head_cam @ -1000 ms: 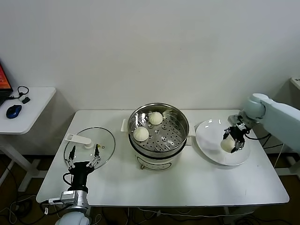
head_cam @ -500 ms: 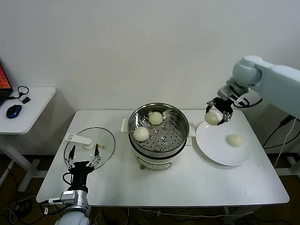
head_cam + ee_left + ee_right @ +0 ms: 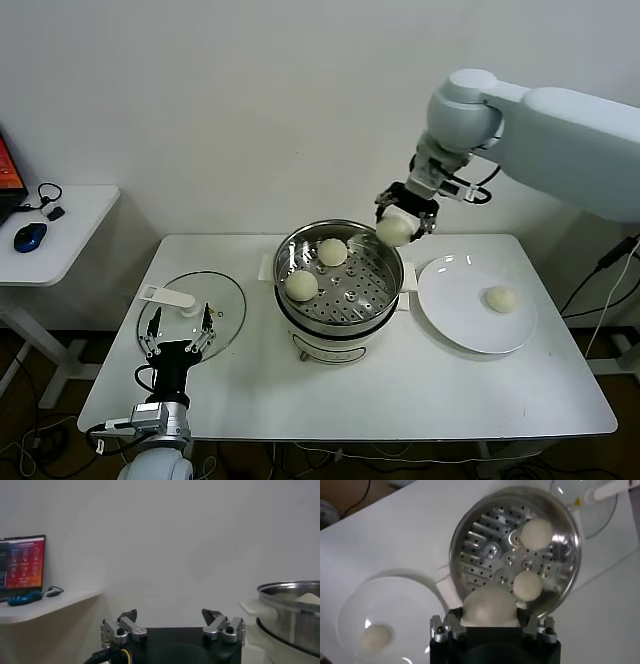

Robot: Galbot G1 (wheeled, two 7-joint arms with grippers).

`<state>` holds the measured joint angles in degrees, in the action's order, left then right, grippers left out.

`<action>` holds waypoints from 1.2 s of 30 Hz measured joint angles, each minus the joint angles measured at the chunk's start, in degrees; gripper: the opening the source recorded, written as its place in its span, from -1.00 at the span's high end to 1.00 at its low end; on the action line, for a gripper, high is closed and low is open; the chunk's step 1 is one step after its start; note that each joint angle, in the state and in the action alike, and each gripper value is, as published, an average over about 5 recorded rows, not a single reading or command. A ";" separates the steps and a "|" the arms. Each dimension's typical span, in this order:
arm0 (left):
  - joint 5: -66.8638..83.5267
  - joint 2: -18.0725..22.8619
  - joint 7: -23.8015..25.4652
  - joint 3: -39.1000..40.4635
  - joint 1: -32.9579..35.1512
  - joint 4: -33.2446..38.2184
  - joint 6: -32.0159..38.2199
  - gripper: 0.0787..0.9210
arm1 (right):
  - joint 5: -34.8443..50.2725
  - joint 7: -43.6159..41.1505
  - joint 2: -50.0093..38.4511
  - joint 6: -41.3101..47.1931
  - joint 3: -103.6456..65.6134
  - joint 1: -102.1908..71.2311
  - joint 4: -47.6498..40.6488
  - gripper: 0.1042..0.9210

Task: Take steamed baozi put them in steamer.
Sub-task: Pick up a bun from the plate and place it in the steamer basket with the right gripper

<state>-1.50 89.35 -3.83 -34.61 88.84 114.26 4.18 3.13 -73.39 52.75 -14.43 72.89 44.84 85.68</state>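
Observation:
The steel steamer (image 3: pixel 340 300) stands mid-table with two baozi inside, one at the back (image 3: pixel 332 252) and one at the left (image 3: pixel 300 285). My right gripper (image 3: pixel 397 228) is shut on a third baozi (image 3: pixel 394 231) and holds it in the air above the steamer's back right rim. In the right wrist view the held baozi (image 3: pixel 489 607) sits between the fingers over the steamer's edge (image 3: pixel 570 525). A fourth baozi (image 3: pixel 500 298) lies on the white plate (image 3: pixel 455 315). My left gripper (image 3: pixel 176 335) is open, parked low at the table's front left.
The glass lid (image 3: pixel 215 300) with its white handle (image 3: pixel 166 296) lies flat left of the steamer. A side table (image 3: pixel 70 225) with a blue mouse (image 3: pixel 30 237) stands far left. The wall is close behind the table.
My right gripper picked a baozi off the plate, lifted it and carried it left from the plate to above the steamer's rim. The left arm has not moved.

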 measured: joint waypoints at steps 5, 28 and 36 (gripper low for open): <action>0.00 0.15 -0.08 -0.20 -0.54 -0.01 -0.34 -0.77 | -1.85 0.05 3.32 -0.27 -0.74 -2.31 0.67 -0.49; 1.11 0.71 -0.09 -0.54 -1.24 -0.87 -0.16 -0.77 | -10.74 0.08 8.58 -3.19 -1.06 -13.32 1.37 -0.49; 0.97 1.11 -0.10 -0.17 -1.88 -1.00 -0.48 -0.77 | -13.45 0.12 9.29 -4.04 -1.56 -15.88 1.26 -0.49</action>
<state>-0.53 90.46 -3.93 -34.77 86.96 113.26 3.70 -10.32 -73.27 62.04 -18.46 71.33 28.96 86.94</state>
